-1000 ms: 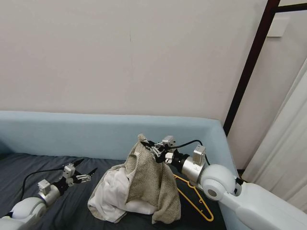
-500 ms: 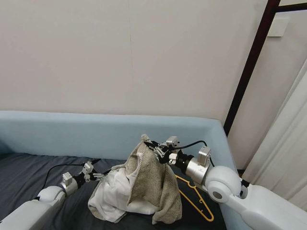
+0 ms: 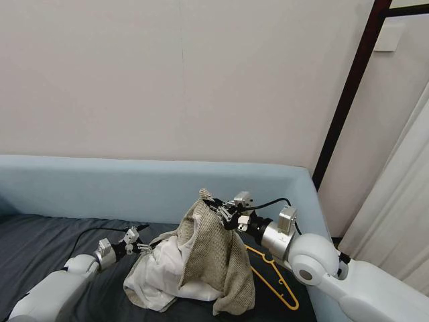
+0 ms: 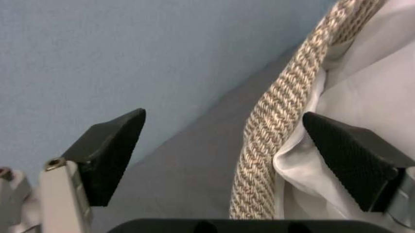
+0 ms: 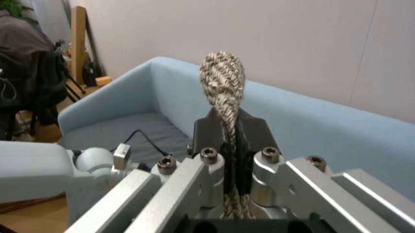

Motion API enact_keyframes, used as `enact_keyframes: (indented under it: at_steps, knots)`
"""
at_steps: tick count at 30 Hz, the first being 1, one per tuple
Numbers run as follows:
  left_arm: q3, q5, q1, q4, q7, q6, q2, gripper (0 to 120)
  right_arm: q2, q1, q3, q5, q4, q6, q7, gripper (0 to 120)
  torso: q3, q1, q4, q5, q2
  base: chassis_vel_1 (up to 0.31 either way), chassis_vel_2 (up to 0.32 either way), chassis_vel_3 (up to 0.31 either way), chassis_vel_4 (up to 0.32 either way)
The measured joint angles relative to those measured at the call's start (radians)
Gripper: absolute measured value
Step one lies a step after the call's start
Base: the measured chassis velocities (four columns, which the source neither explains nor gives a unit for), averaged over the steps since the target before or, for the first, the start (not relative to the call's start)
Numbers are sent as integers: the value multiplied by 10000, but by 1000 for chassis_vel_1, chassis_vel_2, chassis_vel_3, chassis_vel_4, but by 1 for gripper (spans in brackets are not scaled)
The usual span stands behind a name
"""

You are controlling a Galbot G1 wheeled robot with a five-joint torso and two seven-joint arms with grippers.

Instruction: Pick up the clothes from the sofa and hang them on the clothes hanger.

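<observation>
The right gripper (image 3: 216,208) is pinched on the top fold of a beige knit top (image 3: 214,258), lifting it to a peak above the sofa (image 3: 100,188) seat. The left gripper (image 3: 142,245) is spread open low at the heap's edge, with the knit hem and a white shirt (image 3: 157,282) between its fingers. A yellow hanger (image 3: 273,275) lies just beside the heap.

Head camera: high, facing forward-down, mid-range over sofa (image 3: 134,184). Left wrist camera: very close, sighting between left gripper (image 4: 224,121) fingers (image 4: 110,145) at beige knit garment (image 4: 279,141). Right wrist camera: close, sighting along right gripper (image 5: 227,128) toward sofa's far armrest (image 5: 97,104). All three share garment, sofa back.
</observation>
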Motion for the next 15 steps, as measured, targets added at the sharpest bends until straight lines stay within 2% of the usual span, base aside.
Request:
enact_keyframes:
  at_steps: [8,10,13,15]
  knots:
    - [269,57,-141,209,78,6,-439,90,-34,39,20,138,134,0,53,0,0,-1,0,-1,0,0,0,0,0]
    - [294,61,-145,231,90,24,-510,81,-67,31,24,150,164,0,62,0,0,-1,-3,-1,0,0,0,0,0]
    - [301,62,-132,230,122,31,-502,74,-75,31,24,155,168,0,67,0,0,-1,-1,0,1,0,0,0,0]
    - [303,61,-100,246,170,38,-482,62,-80,32,24,157,171,0,68,0,0,-1,1,-1,0,0,0,0,0]
